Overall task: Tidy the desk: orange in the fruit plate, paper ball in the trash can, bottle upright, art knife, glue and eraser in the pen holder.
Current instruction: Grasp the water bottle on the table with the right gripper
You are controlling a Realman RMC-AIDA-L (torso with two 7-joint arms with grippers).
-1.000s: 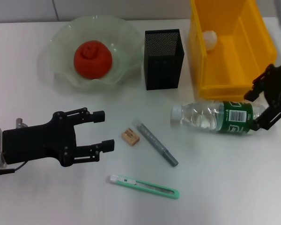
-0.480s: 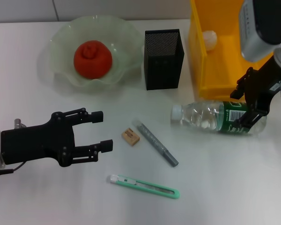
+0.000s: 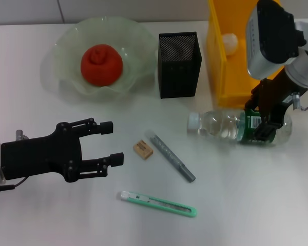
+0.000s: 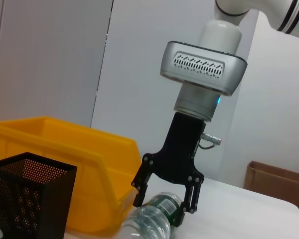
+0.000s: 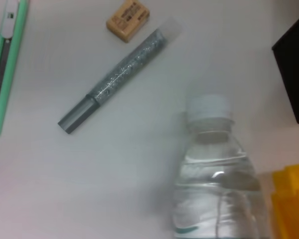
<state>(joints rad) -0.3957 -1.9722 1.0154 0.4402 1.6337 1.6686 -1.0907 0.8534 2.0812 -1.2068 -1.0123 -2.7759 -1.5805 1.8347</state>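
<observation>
While the left gripper [image 3: 110, 143] just hovered near the 8 o'clock edge with its fingers spread and nothing in them, the near desk held one green plastic art knife [image 3: 158, 203] at 6 o'clock. Just past it lay one grey glitter glue stick [image 3: 170, 156] and one small tan eraser [image 3: 142, 149], all untouched.

Out at 3 o'clock, the right gripper [image 3: 263, 117] straddled the labelled end of the one clear plastic water bottle [image 3: 231, 126], which lay on its side, jaws apart and not yet squeezing.

My worry: round and slick, it could roll or squirt out when pinched, maybe bumping the yellow plastic bin [image 3: 246, 77].

Farthest back: one black mesh pen holder [image 3: 179, 64], one orange [image 3: 101, 64] sitting in the pale green wavy glass plate [image 3: 66, 43], and one white paper ball [image 3: 230, 43] in the bin.
</observation>
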